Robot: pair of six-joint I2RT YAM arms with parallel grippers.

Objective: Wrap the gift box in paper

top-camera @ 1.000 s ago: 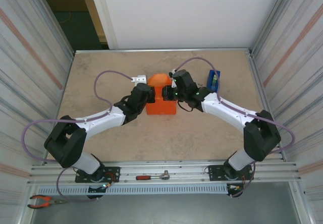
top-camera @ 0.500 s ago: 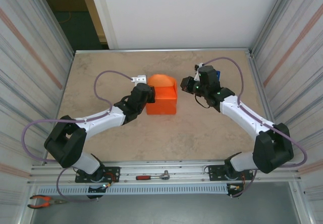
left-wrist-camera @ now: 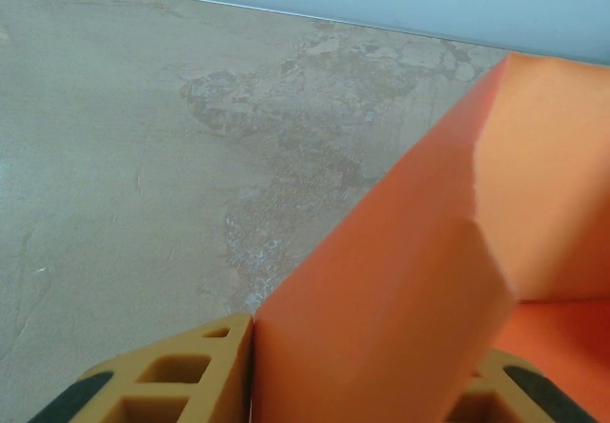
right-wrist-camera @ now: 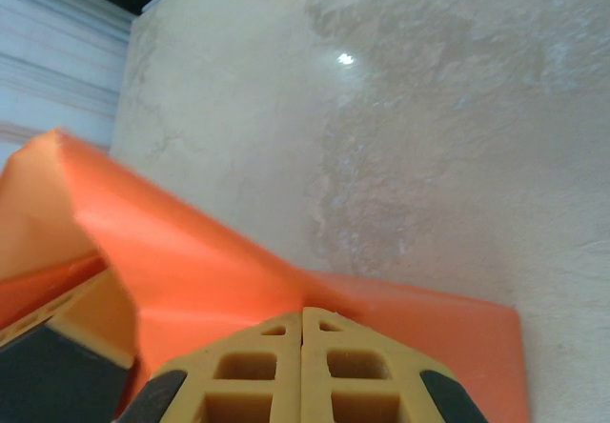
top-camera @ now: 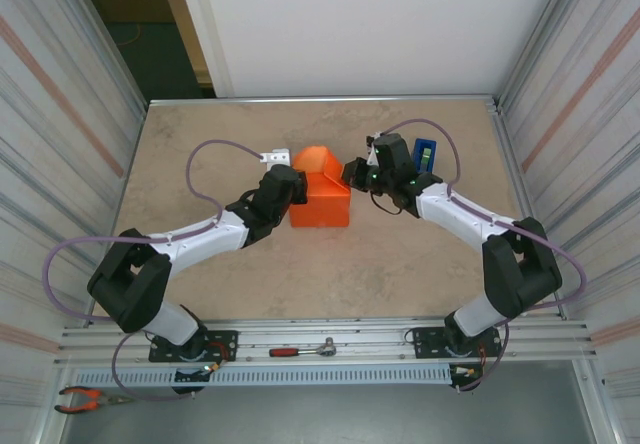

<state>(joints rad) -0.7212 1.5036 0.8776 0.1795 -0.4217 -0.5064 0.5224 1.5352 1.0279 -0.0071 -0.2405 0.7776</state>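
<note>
As left claw [top-camera: 292, 191] grips gift box [top-camera: 322, 209] edge, tabletop [top-camera: 330, 274] (roomy) surrounds.

Bright even light, soft shadows, small glare spot on the table [right-wrist-camera: 345, 58], wrist-view foregrounds blurred.

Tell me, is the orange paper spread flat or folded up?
Folded up. The paper forms a compact block on the table, with a creased flap standing at its far end, not yet pressed down.
</note>
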